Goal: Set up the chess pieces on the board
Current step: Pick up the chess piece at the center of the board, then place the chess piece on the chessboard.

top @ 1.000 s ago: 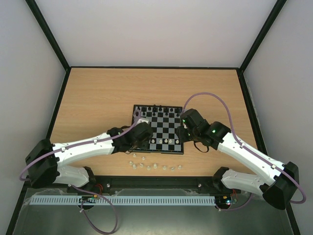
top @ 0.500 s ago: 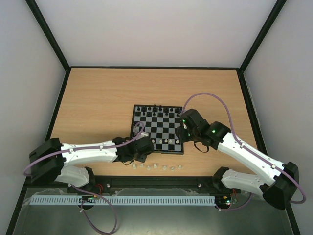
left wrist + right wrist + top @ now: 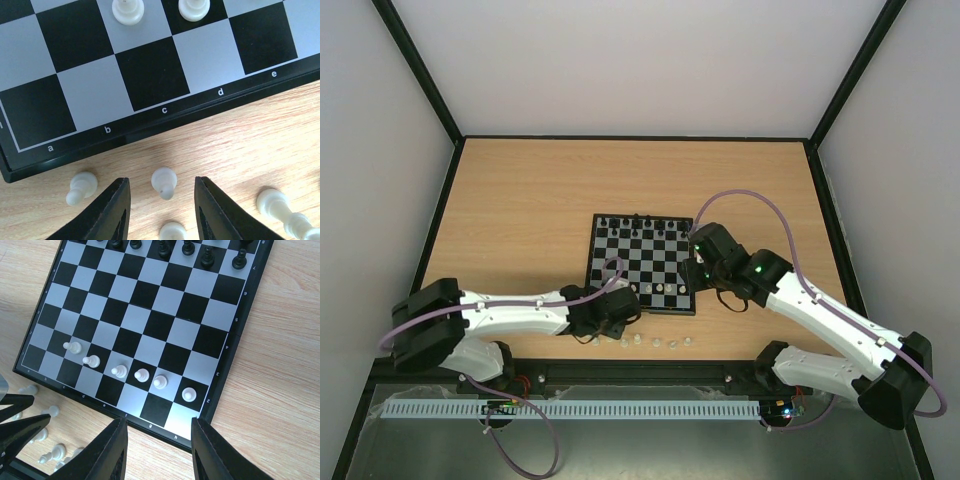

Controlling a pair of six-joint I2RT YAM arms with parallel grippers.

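Chess pieces (image 3: 640, 341): the loose white ones lie in a short line on the table (image 3: 520, 200), just off the near edge of the board (image 3: 638, 262). Six white pawns (image 3: 142, 375) stand in a row on the board, one rank in from that edge. Black pieces (image 3: 205, 257) line the far side.
Left gripper (image 3: 162, 179): jaws part-way apart, holding nothing. You have them straddling one loose pawn (image 3: 164, 183), with a gap on each side.
Key relation: that pawn sits centred between the fingers (image 3: 116, 210), close to their tips, with the board rim beyond it near the c mark. It looks upright, seen almost end-on, so its long axis would run along your approach; not certain.
Neighbours: side piece (image 3: 81, 188) just outside the left finger; deeper piece (image 3: 173, 231) further back between the fingers; right-hand piece (image 3: 280, 207) well clear.
Right gripper (image 3: 159, 421): jaws part-way apart and empty, over the board's near right edge, well apart from the loose line.
Nearer arm: left, plainly.
Step, as judged: grasp of the loose pawn not yet made; you need a straight squeeze.
Risk: the deeper piece may get nudged.
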